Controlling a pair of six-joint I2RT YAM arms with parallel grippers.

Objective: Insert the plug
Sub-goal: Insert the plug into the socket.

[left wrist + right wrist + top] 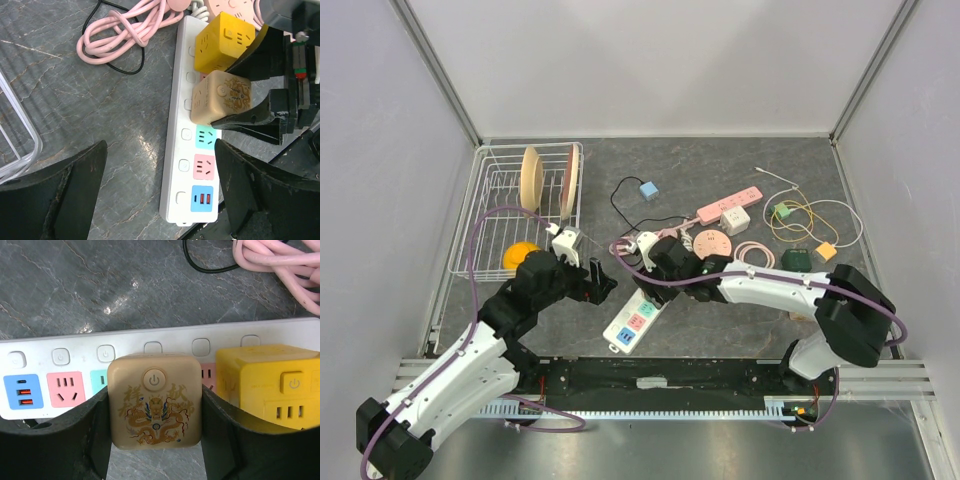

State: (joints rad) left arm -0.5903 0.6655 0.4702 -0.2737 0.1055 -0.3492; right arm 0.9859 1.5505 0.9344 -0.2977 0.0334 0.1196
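Observation:
The plug is a beige cube (155,407) with a gold dragon and a power button. My right gripper (156,412) is shut on it, one black finger (92,425) on each side. It sits over a socket of the white power strip (182,165), between a yellow cube (222,42) and the teal socket (206,136). Whether its prongs are in is hidden. My left gripper (160,192) is open and hangs in the air to the left of the strip, holding nothing. In the top view only my right gripper is at the strip (632,322).
A coiled pink cable (125,30) and a black cord lie past the strip's far end. A wire dish rack (500,215) with plates and an orange thing (520,255) stands at the left. More strips, chargers and cables (730,205) lie at the back right.

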